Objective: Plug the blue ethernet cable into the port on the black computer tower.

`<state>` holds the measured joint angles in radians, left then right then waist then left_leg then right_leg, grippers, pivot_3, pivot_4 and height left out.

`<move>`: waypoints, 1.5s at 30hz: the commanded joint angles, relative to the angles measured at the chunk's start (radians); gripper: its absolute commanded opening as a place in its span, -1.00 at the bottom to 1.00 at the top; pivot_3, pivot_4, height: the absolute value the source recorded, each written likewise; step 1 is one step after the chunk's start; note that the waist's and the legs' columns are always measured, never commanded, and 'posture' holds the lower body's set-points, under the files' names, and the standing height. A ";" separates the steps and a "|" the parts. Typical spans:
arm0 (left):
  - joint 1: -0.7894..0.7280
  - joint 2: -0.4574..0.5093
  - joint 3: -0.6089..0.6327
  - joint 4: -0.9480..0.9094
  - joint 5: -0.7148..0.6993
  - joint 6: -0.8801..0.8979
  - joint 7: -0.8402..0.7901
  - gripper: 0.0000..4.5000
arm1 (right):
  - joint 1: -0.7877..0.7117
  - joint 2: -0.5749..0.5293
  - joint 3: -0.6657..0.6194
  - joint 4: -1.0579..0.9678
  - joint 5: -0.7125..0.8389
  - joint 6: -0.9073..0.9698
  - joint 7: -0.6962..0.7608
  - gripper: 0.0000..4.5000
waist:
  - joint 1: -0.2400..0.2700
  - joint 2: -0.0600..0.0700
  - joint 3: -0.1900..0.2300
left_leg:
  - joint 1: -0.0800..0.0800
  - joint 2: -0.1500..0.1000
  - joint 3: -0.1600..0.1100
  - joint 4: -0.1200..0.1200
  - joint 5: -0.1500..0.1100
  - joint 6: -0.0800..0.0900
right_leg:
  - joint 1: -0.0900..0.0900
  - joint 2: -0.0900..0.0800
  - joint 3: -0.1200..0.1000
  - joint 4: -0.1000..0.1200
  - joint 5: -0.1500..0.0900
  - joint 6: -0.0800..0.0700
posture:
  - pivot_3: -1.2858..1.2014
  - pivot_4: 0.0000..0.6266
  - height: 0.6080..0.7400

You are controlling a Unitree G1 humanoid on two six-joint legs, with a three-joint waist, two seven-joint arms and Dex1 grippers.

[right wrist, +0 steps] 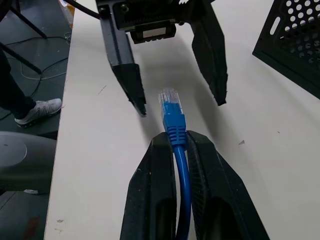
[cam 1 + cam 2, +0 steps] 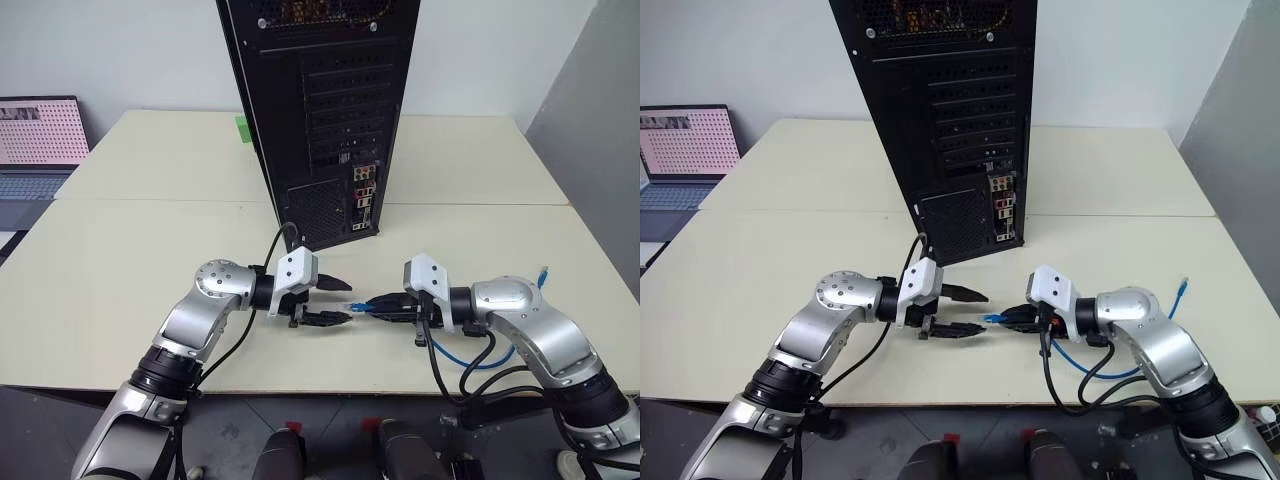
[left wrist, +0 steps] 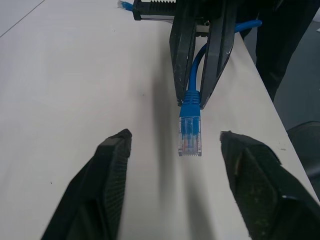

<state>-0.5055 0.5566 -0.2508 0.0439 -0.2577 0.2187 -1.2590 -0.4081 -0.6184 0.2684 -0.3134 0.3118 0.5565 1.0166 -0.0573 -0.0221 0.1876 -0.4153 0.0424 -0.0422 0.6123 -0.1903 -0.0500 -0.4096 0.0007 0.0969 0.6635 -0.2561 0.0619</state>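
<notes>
Right gripper (image 2: 372,305), low and right of centre in the head view, is clamped on the blue ethernet cable (image 2: 478,362), its plug poking toward the left gripper (image 2: 347,302), whose fingers stand apart, holding nothing. Behind them, the black computer tower (image 2: 320,110) stands top centre, its port (image 2: 365,206) cluster low on the rear. Left wrist view: the clear plug (image 3: 190,137) hangs between spread fingers (image 3: 107,170). Right wrist view: the cable (image 1: 181,170) runs between closed fingers (image 1: 150,195).

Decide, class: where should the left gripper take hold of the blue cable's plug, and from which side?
Grip the clear plug on its flat sides, coming straight on toward its tip. It juts free past the right gripper, and the left gripper faces it, open.
</notes>
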 commanded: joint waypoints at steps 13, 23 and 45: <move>-0.013 -0.021 0.002 0.009 0.035 -0.049 0.018 -0.89 | -0.043 0.012 0.010 -0.041 0.008 -0.012 0.017 -0.97 | 0.000 0.000 0.000 | 0.000 0.000 0.000 0.000 0.000 0.000 | 0.000 0.000 0.000 0.000 0.000 0.000 | 0.03 -0.52 1.00; 0.003 -0.023 -0.003 0.037 0.073 -0.162 0.037 -0.89 | -0.045 -0.036 0.016 -0.023 -0.019 -0.017 0.050 -0.12 | 0.001 0.000 0.000 | 0.000 0.000 0.000 0.000 0.000 0.000 | 0.000 0.000 0.000 0.000 0.000 0.000 | 0.03 -0.52 1.00; -0.046 -0.057 0.034 0.441 0.761 -1.418 0.778 -0.89 | 0.059 0.107 -0.339 -0.112 0.481 0.515 -0.265 0.46 | 0.011 0.000 0.000 | 0.000 0.000 0.000 0.001 0.000 0.000 | 0.001 0.000 0.000 0.000 0.001 0.000 | 0.03 -0.52 1.00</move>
<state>-0.5295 0.5014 -0.2449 0.4800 0.4582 -1.1431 -0.5690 -0.3416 -0.5229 -0.0474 -0.3965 0.7603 1.0611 0.7785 -0.0467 -0.0222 0.1875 -0.4158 0.0425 -0.0424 0.6131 -0.1903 -0.0500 -0.4091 0.0005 0.0970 0.6634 -0.2551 0.0621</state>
